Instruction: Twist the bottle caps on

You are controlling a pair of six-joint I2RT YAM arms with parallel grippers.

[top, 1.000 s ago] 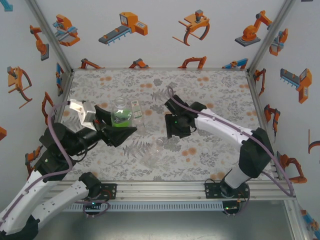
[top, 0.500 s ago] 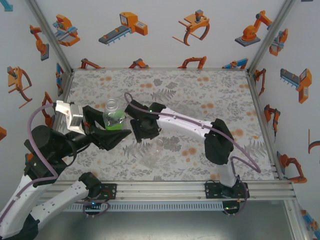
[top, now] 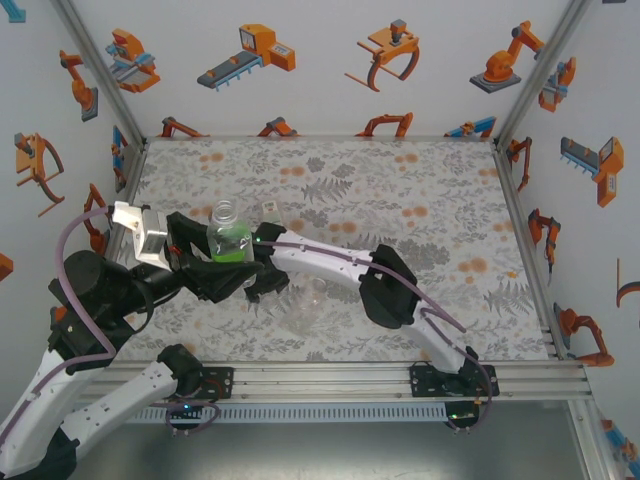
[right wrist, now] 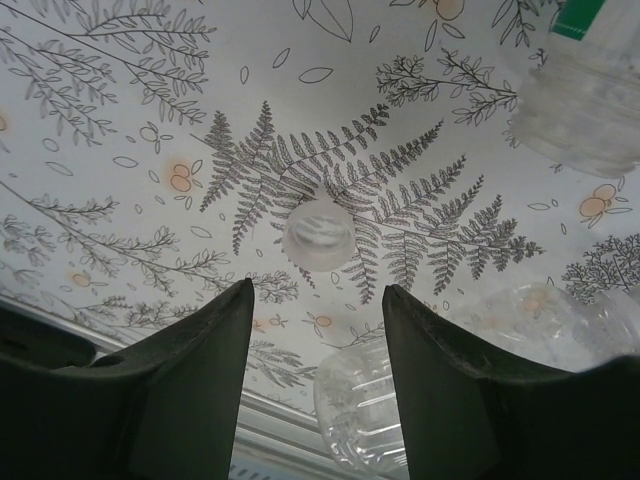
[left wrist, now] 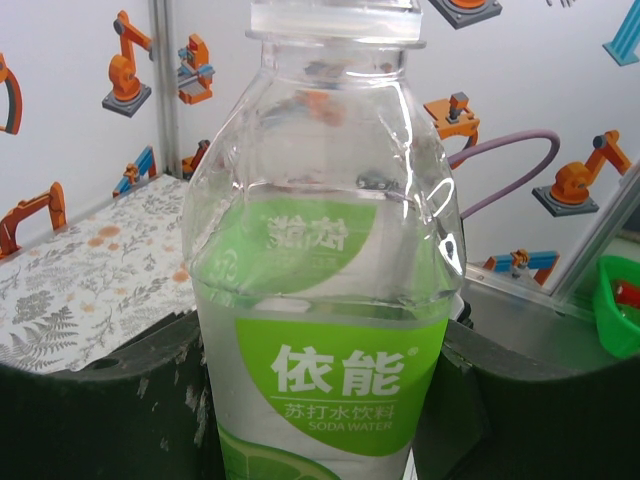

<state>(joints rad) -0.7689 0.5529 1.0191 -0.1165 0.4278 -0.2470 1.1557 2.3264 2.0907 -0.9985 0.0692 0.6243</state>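
Note:
My left gripper [left wrist: 330, 410] is shut on a clear bottle with a green label [left wrist: 325, 300], held upright above the table's left side [top: 232, 240]. Dark fingers [left wrist: 100, 420] press on both of its sides. No cap sits on its neck [left wrist: 335, 20]. My right gripper [right wrist: 318, 292] hangs open just over the table, right of that bottle [top: 264, 284]. A pale round bottle cap [right wrist: 318, 232] lies on the table just beyond its fingertips. A plain clear bottle [top: 312, 298] lies on its side [right wrist: 360, 400] beside the gripper.
The plain clear bottle [right wrist: 545, 310] lies to the right of the gripper. A bottle with a green-edged label [right wrist: 585, 100] lies further out. The right arm [top: 340, 265] stretches across the patterned table [top: 420, 190]. The metal front rail [top: 330, 375] runs close by.
The right arm has swung far left across the table to the held bottle. The left gripper moved the bottle slightly left and has since held still.

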